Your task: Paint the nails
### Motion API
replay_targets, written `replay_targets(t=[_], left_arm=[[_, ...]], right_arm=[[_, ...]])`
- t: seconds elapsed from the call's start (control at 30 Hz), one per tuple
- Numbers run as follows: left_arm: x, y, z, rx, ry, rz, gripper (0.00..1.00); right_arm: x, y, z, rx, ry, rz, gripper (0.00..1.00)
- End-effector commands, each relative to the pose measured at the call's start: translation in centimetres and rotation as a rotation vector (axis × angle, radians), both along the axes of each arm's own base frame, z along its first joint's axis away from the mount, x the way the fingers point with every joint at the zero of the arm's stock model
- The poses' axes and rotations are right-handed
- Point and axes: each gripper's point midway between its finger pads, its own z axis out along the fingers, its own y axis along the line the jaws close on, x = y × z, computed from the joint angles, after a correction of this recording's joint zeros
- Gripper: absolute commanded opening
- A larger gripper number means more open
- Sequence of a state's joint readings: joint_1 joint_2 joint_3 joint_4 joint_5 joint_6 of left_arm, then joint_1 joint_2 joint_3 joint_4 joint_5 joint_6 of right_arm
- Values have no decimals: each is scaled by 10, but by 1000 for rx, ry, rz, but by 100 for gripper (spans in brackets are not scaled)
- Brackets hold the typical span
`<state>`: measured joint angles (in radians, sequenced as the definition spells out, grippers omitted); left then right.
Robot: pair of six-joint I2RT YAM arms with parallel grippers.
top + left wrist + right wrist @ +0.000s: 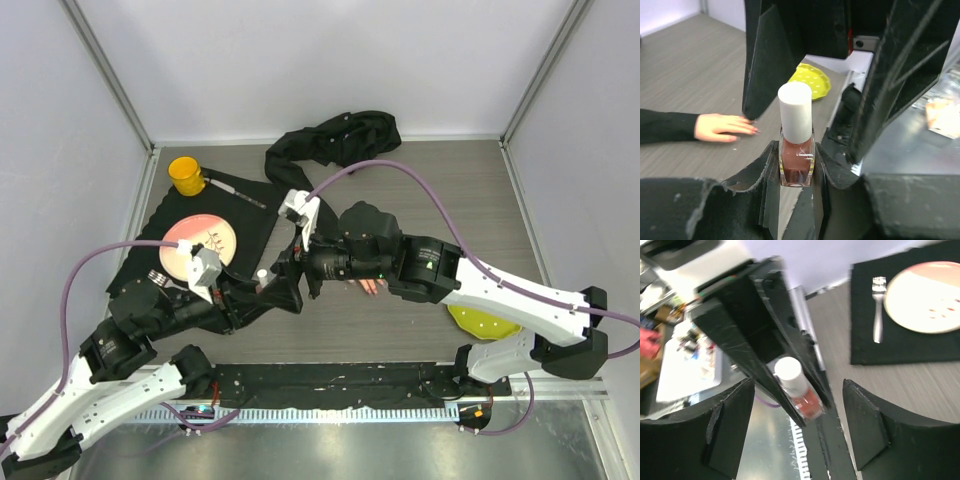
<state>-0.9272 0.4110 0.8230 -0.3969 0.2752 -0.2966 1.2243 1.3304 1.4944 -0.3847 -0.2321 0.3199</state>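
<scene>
Currently the left claw (796, 167) is clamped on the glass body of a small polish bottle (796, 157), whose white cap (795, 112) is on and stands clear of the fingers; the right claw (799, 386) stands open, one finger (767, 60) on each side of the cap, neither visibly touching it; the nails (755, 131), pinkish-red, tip a pale mannequin hand (720, 127) lying on the grey table (700, 65) beyond the bottle, apart from both claws; its black sleeve (665, 126) trails away; a yellow dotted dish (812, 80) lies farther off; a fork (878, 305) lies beside a pink-and-cream plate (927, 292) on a black mat (900, 350).
</scene>
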Motion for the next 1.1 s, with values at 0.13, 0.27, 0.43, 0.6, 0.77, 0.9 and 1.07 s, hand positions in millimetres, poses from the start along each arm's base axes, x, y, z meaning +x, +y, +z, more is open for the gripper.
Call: replay_targets(t=[0.13, 0.27, 0.43, 0.6, 0.77, 0.9, 1.07], left_arm=[[27, 11, 3, 65, -79, 141, 0], [36, 12, -12, 143, -79, 171, 0], [40, 8, -19, 161, -72, 174, 0], [39, 7, -19, 151, -72, 167, 0], [40, 7, -20, 154, -73, 169, 0], [39, 5, -20, 155, -69, 161, 0], [25, -1, -12, 125, -63, 82, 0]], right_arm=[[38, -40, 30, -17, 5, -317, 78], [42, -40, 32, -73, 13, -347, 76], [47, -25, 19, -159, 8, -357, 62], [46, -11, 12, -186, -2, -338, 47], [48, -5, 7, -193, -10, -328, 44], [44, 1, 5, -195, -5, -296, 32], [20, 9, 4, -177, 28, -156, 2]])
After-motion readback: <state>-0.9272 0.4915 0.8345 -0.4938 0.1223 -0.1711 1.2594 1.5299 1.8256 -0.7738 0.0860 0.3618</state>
